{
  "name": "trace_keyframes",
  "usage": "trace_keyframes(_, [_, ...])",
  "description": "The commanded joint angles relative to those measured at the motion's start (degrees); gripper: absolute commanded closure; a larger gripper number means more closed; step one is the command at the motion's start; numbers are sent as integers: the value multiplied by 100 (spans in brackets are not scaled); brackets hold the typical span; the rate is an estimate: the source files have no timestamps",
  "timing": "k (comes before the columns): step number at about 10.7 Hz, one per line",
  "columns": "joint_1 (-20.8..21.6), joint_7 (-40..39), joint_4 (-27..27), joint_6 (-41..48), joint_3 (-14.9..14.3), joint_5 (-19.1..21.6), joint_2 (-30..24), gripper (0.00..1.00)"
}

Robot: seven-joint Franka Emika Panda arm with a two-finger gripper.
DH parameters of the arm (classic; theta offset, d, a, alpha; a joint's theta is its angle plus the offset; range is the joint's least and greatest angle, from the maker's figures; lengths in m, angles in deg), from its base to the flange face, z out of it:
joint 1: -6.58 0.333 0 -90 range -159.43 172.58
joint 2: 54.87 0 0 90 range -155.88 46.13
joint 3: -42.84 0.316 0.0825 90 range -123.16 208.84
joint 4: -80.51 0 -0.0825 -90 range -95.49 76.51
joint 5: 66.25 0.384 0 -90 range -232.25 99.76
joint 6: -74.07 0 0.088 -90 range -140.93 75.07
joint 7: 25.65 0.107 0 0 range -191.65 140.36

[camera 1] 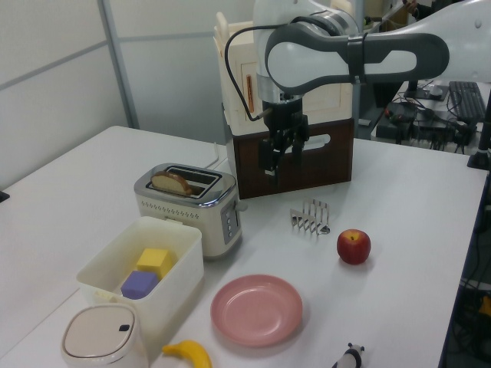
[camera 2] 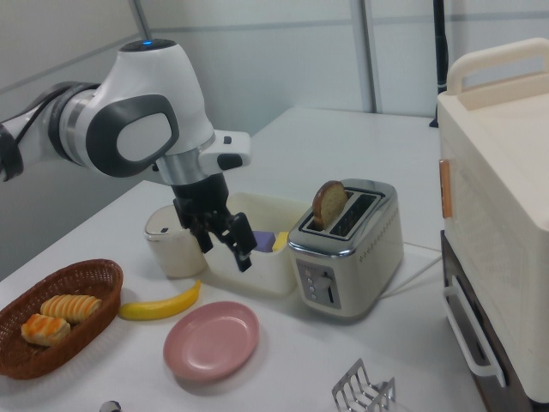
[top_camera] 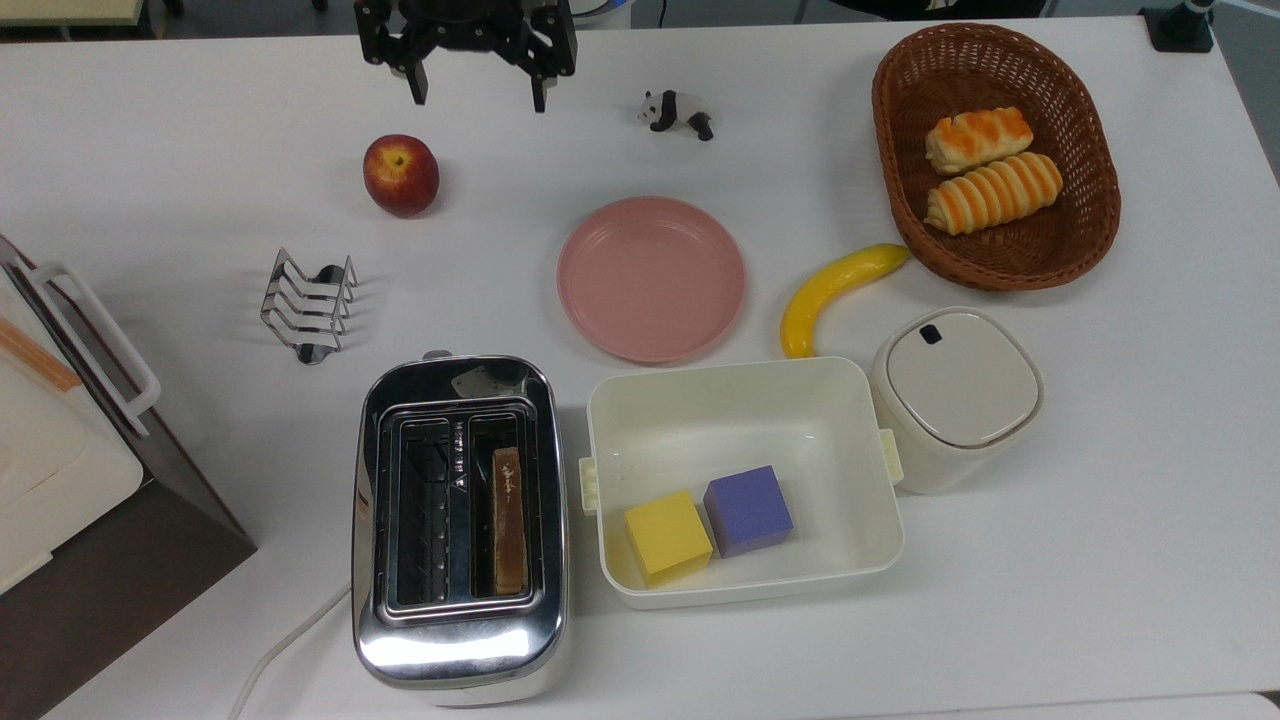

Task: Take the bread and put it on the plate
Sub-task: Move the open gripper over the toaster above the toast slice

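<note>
— Bread (top_camera: pixel 508 520) first: where is it?
— One slice stands upright in a slot of the toaster (top_camera: pixel 458 520).
— Other containers?
— The tub (top_camera: pixel 740 480) holds two cubes, one yellow (top_camera: pixel 667 535), one purple (top_camera: pixel 748 510). The basket (top_camera: pixel 995 155) holds two rolls (top_camera: pixel 990 170). The pink plate (top_camera: pixel 650 278) is bare.
— The pincer (top_camera: pixel 472 95)?
— Spread wide, holding nothing, above the desk (top_camera: pixel 180 170) near one apple (top_camera: pixel 400 175).
</note>
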Motion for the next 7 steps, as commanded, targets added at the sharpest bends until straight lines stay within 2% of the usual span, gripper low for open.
trace_keyframes(1, [10,8,28,-804,44,18,130,0])
trace_keyframes(3, [45,8,98,-1689,44,53,165,0])
trace_keyframes(7, [115,96,116,-3607,44,54,603,0])
